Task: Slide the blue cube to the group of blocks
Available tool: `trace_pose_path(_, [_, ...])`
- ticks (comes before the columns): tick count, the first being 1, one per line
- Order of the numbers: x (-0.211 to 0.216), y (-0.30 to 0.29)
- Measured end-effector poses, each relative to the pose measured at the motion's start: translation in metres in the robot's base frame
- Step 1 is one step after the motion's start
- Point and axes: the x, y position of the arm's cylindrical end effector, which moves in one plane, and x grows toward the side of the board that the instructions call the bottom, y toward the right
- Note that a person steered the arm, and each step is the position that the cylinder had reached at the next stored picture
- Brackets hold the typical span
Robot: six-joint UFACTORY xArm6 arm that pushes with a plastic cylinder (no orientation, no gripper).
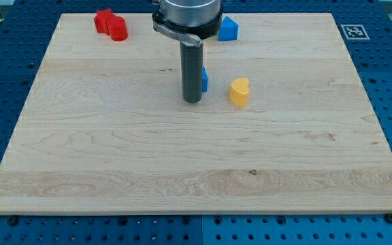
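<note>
A blue cube sits near the middle of the wooden board, mostly hidden behind my rod. My tip rests on the board just to the view's left and slightly below the cube, touching or nearly touching it. A yellow heart-shaped block lies to the view's right of the cube. A second blue block stands near the view's top edge, partly behind the arm's head. Two red blocks sit together at the view's top left.
The arm's grey round head hangs over the top centre of the board. A blue perforated table surrounds the board. A black-and-white marker tag sits at the top right corner.
</note>
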Motion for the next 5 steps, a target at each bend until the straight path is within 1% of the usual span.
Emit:
trace_pose_path(3, [-0.010,0.004])
trace_pose_path(5, [-0.018,0.028])
